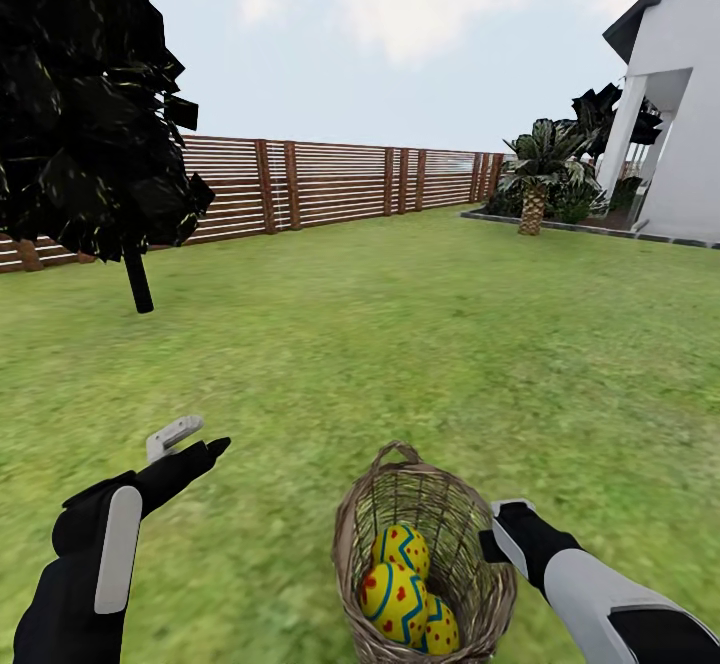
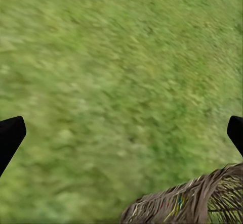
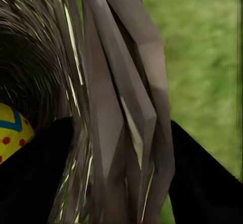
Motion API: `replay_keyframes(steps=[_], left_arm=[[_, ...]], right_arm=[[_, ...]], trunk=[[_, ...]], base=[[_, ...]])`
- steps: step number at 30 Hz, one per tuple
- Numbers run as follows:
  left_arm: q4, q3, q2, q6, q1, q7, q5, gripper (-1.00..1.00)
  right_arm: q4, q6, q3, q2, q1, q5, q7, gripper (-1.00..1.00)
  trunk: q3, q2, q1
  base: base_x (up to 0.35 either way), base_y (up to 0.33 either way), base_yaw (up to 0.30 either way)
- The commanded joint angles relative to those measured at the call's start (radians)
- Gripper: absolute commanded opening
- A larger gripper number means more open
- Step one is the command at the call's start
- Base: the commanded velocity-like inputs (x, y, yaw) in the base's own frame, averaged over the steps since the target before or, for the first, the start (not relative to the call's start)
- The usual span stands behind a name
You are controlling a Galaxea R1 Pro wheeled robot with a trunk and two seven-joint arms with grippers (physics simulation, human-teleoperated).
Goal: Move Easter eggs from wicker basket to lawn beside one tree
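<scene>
Three Easter eggs (image 1: 405,589) lie in the wicker basket (image 1: 455,524) held above the lawn (image 1: 400,344). Left wrist view: the left pincer (image 2: 121,133) is wide open over grass (basket rim nearby). Right wrist view: the right pincer (image 3: 121,173) grips the basket wall, one finger inside.

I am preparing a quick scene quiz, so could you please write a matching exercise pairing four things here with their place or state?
Things:
1. Easter eggs
2. left gripper
3. right gripper
4. palm-like plant

Places or states:
A. by the white house
B. open above bare lawn
C. inside the wicker basket
D. closed on the basket's rim

Pairs: 1-C, 2-B, 3-D, 4-A
</scene>
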Motion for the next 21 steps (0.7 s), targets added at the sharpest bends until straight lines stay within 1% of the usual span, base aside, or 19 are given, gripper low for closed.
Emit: replay_keyframes(steps=[1,7,20,21], left_arm=[[-0.001,0.002,-0.001,0.005,-0.001,0.004,0.007,1.0],[0.0,0.002,-0.002,0.005,-0.001,0.004,0.006,1.0],[0.0,0.002,-0.002,0.004,0.001,0.004,0.005,1.0],[0.0,0.002,-0.002,0.004,0.001,0.005,0.004,1.0]], right_arm=[[-0.001,0.005,0.003,0.0,0.001,-0.019,0.001,-1.0],[-0.001,-0.008,0.002,0.0,0.001,-0.019,0.001,-1.0],[-0.001,-0.009,0.003,0.0,0.001,-0.019,0.001,-1.0],[-0.001,-0.009,0.002,0.0,0.001,-0.019,0.001,-1.0]], trunk=[[-0.001,0.0,0.0],[-0.001,0.0,0.0],[-0.001,0.0,0.0],[0.002,0.007,-0.004]], base=[[0.0,0.0,0.0],[0.0,0.0,0.0],[0.0,0.0,0.0],[0.0,0.0,0.0]])
